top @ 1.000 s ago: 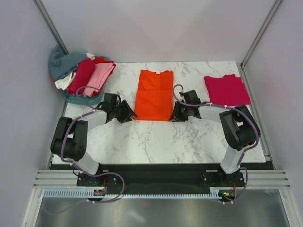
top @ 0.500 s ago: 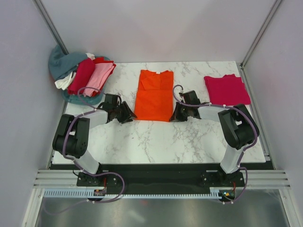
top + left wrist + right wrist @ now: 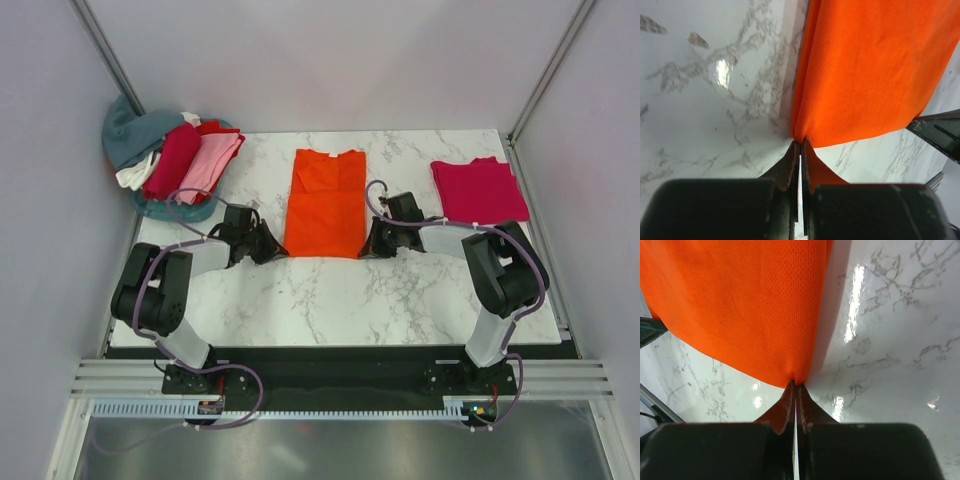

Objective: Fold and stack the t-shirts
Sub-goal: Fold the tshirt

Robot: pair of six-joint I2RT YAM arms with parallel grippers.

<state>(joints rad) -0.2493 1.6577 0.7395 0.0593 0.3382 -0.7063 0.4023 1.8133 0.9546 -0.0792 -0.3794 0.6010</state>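
Observation:
A bright orange t-shirt (image 3: pixel 325 200) lies flat in the middle of the marble table, folded lengthwise into a long strip. My left gripper (image 3: pixel 278 250) is shut on its near left corner; in the left wrist view the orange cloth (image 3: pixel 870 70) runs straight from the pinched tips (image 3: pixel 801 142). My right gripper (image 3: pixel 366 248) is shut on the near right corner, and the right wrist view shows the cloth (image 3: pixel 740 305) pulled into the closed tips (image 3: pixel 796 385). A folded crimson-pink t-shirt (image 3: pixel 480 189) lies at the back right.
A heap of t-shirts (image 3: pixel 170 160), teal, dark red, light pink and white, sits at the table's back left corner, partly over its edge. Grey walls enclose the table (image 3: pixel 330 300) on three sides. Bare marble shows in front of the orange shirt.
Both grippers have closed on the orange shirt's near corners, the right one first. The shirt's near edge has lifted slightly off the table.

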